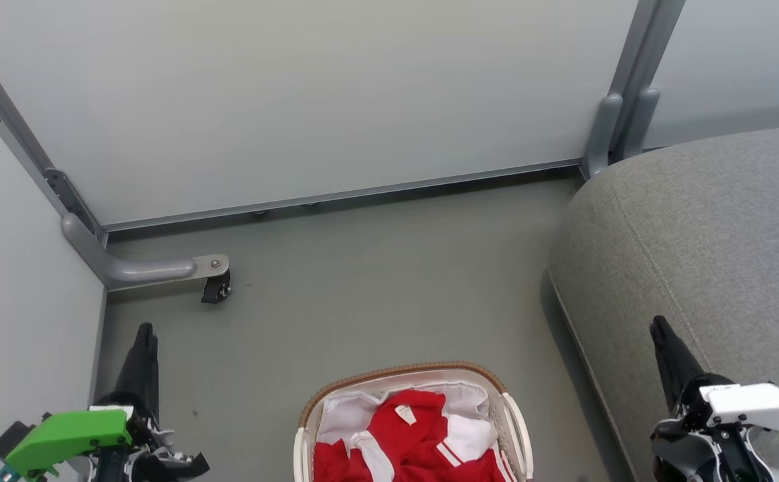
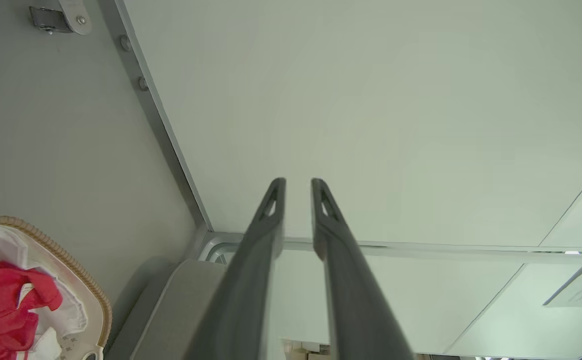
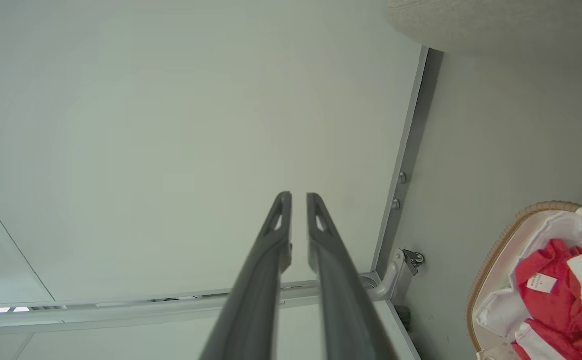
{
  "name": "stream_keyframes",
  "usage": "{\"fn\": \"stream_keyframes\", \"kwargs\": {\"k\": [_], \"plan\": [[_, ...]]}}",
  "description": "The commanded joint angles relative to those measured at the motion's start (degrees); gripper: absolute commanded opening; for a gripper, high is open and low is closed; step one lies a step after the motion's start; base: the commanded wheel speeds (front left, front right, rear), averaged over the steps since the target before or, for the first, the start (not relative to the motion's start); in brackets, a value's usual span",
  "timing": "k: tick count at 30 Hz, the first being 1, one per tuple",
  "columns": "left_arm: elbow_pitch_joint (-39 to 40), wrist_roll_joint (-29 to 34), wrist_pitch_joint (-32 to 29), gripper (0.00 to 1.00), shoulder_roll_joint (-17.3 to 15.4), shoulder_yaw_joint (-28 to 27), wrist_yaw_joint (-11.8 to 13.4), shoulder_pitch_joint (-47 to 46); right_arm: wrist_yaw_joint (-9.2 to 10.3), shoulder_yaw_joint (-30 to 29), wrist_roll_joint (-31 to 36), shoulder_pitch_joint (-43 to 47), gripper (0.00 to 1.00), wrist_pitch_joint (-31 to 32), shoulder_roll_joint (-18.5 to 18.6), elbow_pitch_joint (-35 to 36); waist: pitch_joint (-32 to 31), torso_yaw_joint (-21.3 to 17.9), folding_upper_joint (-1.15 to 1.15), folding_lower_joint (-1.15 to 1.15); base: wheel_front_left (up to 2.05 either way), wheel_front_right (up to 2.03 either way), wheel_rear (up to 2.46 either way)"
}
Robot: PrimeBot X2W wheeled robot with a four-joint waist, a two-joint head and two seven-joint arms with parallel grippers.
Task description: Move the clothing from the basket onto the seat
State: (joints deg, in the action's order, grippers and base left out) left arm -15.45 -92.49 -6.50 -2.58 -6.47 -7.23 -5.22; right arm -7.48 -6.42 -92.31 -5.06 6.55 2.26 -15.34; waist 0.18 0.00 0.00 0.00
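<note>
Head view: red clothing (image 1: 416, 435) w/ white stripes lay heaped in the basket (image 1: 402, 370), which sat on the floor (image 1: 362, 281) btwn the two arms, near the grey seat (image 1: 711, 234) on the robot's R. L fingers (image 1: 141, 368) hung over the floor, L of the basket. R fingers (image 1: 674, 361) were over the seat's edge. Wrist views showed both pairs slightly parted, w/ a narrow gap at the tips, gripping nothing.

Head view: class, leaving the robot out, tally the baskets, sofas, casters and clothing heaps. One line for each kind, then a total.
Basket: 1
Sofa: 1
Caster: 1
Clothing heap: 1, red and white, in the basket; separate garments cannot be told apart
Total: 4
</note>
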Motion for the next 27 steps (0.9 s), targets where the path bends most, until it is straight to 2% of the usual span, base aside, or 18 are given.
{"fn": "stream_keyframes", "kwargs": {"k": [1, 14, 27], "plan": [[-0.28, 0.02, 0.06, 1.00, 0.05, 0.12, 0.01, 0.26, 0.01, 0.09, 0.04, 0.28, 1.00, -0.07, -0.11, -0.30, 0.00, 0.00, 0.00, 0.00, 0.00, 0.00, 0.00], [0.42, 2.36, 3.34, 1.00, 0.11, 3.50, -0.04, 2.59, 0.01, 2.39, 2.85, 1.96, 1.00, -3.36, -0.19, -1.09, -0.32, 0.02, 0.00, 0.00, 0.00, 0.00, 0.00], [3.46, 10.58, 6.60, 1.00, 0.01, 5.63, 0.56, 3.80, 0.00, 2.84, 14.61, 2.55, 1.00, -6.62, 0.00, 1.67, -0.81, 0.07, 0.00, 0.00, 0.00, 0.00, 0.00]]}}
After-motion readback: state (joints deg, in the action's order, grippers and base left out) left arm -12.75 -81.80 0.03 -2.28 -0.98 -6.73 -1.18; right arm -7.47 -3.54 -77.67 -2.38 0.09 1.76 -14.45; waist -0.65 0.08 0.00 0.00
